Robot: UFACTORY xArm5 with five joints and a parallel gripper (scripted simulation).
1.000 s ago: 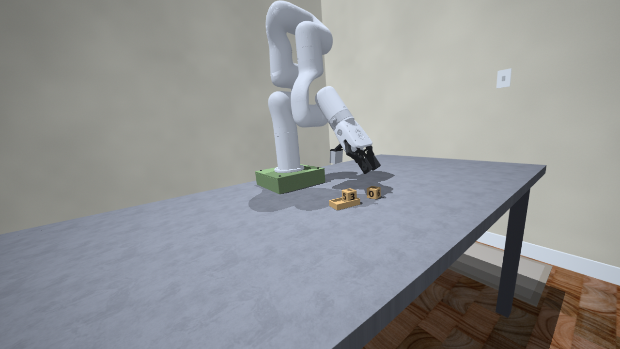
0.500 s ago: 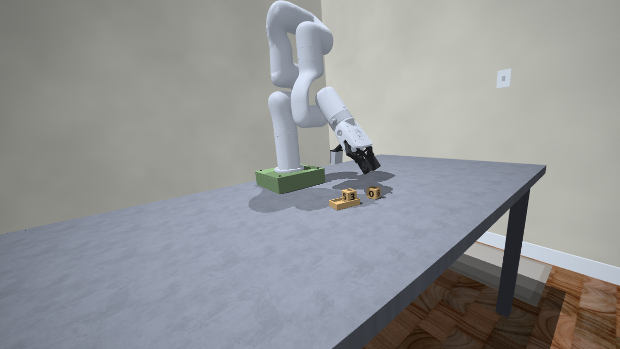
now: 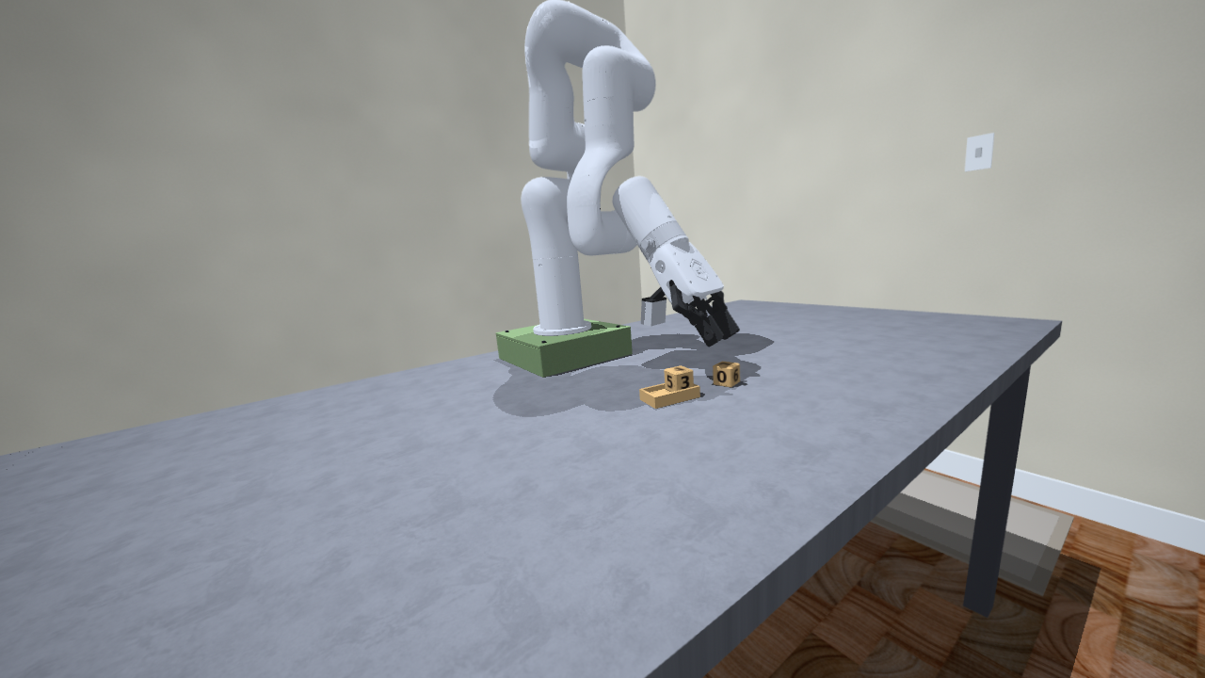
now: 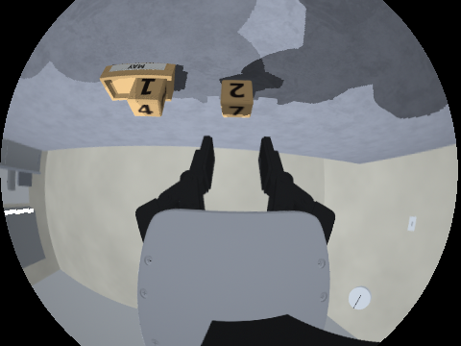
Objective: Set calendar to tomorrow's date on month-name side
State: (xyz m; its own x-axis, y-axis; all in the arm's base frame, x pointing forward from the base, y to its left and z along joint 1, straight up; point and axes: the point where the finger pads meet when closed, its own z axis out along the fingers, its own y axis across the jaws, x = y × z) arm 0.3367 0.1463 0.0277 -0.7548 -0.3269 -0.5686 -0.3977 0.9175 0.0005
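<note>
A small wooden tray (image 3: 667, 394) lies flat on the grey table. One wooden cube (image 3: 678, 379) stands in the tray's right end, showing 5 and 3 in the exterior view. The wrist view, upside down, shows the tray (image 4: 133, 77) with a month label and this cube (image 4: 148, 96) showing 1 and 4. A second cube (image 3: 727, 373) stands on the table right of the tray, showing 0 and 6; in the wrist view (image 4: 234, 98) it shows 2 and 7. My gripper (image 3: 717, 330) hangs tilted above and behind the loose cube, fingers half apart, holding nothing.
The arm's green base (image 3: 563, 344) stands on the table behind the tray. The table's right edge (image 3: 875, 489) runs well to the right of the cubes.
</note>
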